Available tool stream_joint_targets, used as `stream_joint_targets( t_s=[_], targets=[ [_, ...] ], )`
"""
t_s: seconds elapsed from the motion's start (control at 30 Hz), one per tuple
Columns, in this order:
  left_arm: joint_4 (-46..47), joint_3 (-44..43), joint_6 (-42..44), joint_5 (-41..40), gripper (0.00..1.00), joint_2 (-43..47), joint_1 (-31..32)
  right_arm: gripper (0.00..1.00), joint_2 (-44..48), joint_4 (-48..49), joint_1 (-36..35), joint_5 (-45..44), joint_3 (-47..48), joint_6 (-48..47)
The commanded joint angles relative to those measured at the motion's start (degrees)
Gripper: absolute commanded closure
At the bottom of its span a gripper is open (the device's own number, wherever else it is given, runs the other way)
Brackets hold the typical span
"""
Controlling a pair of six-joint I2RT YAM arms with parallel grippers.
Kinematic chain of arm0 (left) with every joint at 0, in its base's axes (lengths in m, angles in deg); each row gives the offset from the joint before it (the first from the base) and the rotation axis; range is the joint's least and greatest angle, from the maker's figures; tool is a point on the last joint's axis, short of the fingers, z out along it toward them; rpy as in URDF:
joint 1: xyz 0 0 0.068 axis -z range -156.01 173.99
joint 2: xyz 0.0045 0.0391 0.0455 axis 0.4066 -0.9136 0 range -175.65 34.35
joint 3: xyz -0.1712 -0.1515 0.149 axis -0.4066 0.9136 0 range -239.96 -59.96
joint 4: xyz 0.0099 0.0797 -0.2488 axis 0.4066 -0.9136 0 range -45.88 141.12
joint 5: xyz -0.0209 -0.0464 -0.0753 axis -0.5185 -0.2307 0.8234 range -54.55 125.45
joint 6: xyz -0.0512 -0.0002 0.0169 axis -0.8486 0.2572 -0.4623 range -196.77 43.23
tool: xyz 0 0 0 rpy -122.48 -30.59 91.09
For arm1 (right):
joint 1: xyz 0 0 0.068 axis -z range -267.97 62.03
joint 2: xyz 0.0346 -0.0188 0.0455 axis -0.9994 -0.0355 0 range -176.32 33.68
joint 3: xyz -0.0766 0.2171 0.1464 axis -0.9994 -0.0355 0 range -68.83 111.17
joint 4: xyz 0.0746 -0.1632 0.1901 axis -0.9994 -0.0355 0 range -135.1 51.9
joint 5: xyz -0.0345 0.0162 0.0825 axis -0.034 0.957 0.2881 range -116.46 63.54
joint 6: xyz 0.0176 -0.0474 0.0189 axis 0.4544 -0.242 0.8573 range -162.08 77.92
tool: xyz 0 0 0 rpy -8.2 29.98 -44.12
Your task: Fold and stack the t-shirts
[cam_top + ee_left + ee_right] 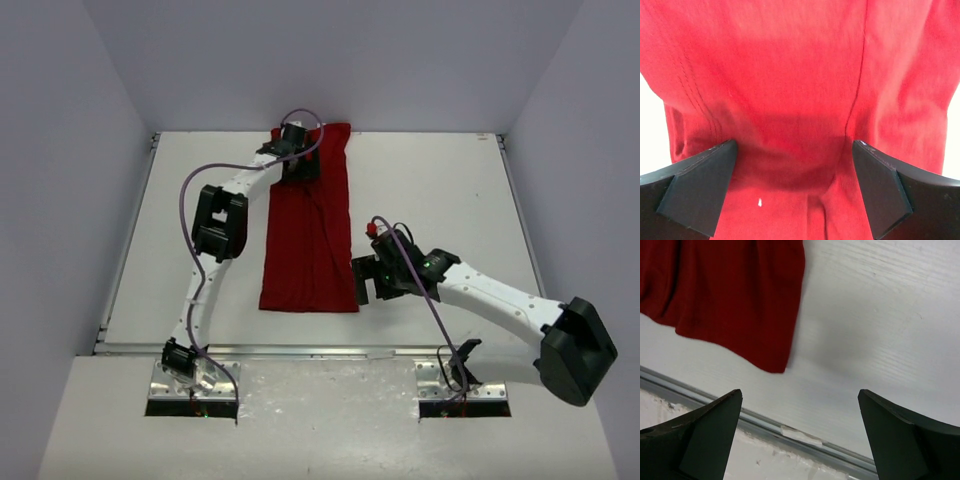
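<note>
Red cloth: the t-shirt lies on the white table as a long narrow strip with its sides turned in, running from the far edge toward the near edge.

Left: my left gripper hangs over the far end of the strip, jaws spread wide and holding nothing. In the wrist view its fingers frame a creased seam. I cannot tell whether the tips touch the cloth.

Centre: the strip lies fairly flat, with a lengthwise ridge.

Right: my right gripper sits just beside the shirt's near right corner, over bare table, jaws likewise spread and empty. In its wrist view the corner is apart from both fingers.

Judgement: the lengthwise fold looks done, and the crosswise fold is the step in hand. The next move calls for pinching all layers at one end and carrying that end over the other without dragging the strip askew.
</note>
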Motion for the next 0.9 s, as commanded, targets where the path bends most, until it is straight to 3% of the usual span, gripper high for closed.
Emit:
stream_joint_targets(
  t_s=[0.0,0.17,0.3,0.4,0.47,0.5,0.6,0.77,0.87],
  targets=[
    [2.1,9.0,-1.6,0.3,0.0,11.8,1.7,0.01,-4.9,5.3,-2.6,-5.4,4.9,3.1],
    [2.3,17.9,-7.8,-6.6,0.0,24.3,2.2,0.01,-11.2,8.0,-3.0,-5.9,9.4,5.4],
    [-4.5,20.8,-14.6,-13.9,0.0,35.1,2.2,0.04,-15.0,8.4,-4.4,-5.7,11.1,6.7],
    [-11.3,30.2,-23.4,-18.4,0.0,44.3,2.3,0.12,-16.9,8.0,-5.5,-6.6,11.1,7.1],
    [-14.7,42.7,-33.1,-19.5,0.0,49.8,2.3,0.18,-16.9,7.2,-6.3,-6.7,10.9,8.2],
    [-14.1,53.9,-35.1,-18.8,0.0,56.5,2.7,0.26,-16.0,7.5,-8.3,-7.3,10.5,8.4],
    [-6.1,75.1,-38.5,-14.9,0.0,70.8,3.5,0.38,-17.3,6.8,-13.4,-8.9,12.4,9.3],
    [-0.4,91.1,-36.8,-9.3,0.0,86.2,4.7,0.39,-25.1,1.6,-16.7,-14.3,20.5,12.0],
    [8.3,97.9,-34.5,-3.9,0.02,91.7,4.8,0.53,-31.1,1.0,-17.1,-13.5,24.1,13.0]
  ],
)
